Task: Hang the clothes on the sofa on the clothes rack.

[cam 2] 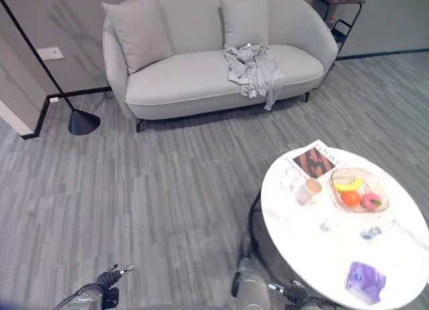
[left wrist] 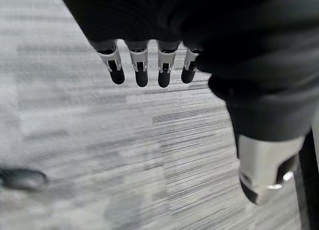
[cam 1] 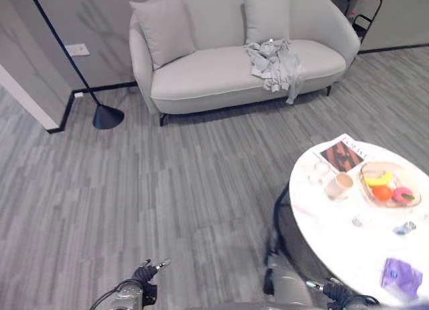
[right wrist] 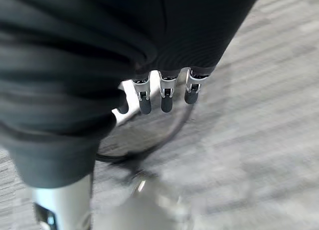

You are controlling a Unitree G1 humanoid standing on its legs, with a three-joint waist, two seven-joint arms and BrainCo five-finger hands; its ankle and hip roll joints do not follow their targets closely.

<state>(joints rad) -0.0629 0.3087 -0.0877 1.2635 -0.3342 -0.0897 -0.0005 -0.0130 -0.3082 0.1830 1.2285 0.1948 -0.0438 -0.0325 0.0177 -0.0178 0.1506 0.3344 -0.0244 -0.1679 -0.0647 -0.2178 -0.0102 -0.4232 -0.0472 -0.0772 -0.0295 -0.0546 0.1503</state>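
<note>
The clothes (cam 1: 275,63) were lying in a crumpled grey heap on the right half of the sofa (cam 1: 201,75), one end drooping over the seat edge, well away from the robot. Both hands hung low and empty, probably since it wasn't close enough to reach yet: left hand (left wrist: 144,65) and right hand (right wrist: 164,93) had fingers straight and relaxed. A magazine (cam 1: 342,154) sat on the round table (cam 1: 335,236); its print was too small to read.

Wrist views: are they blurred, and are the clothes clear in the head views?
Left wrist view: floor smeared, left hand fingers straight and sharp. Right wrist view: floor soft, right hand fingers sharp. Eye views: clothes crisp on the sofa, evenly lit, no glare; the white table is bright.
</note>
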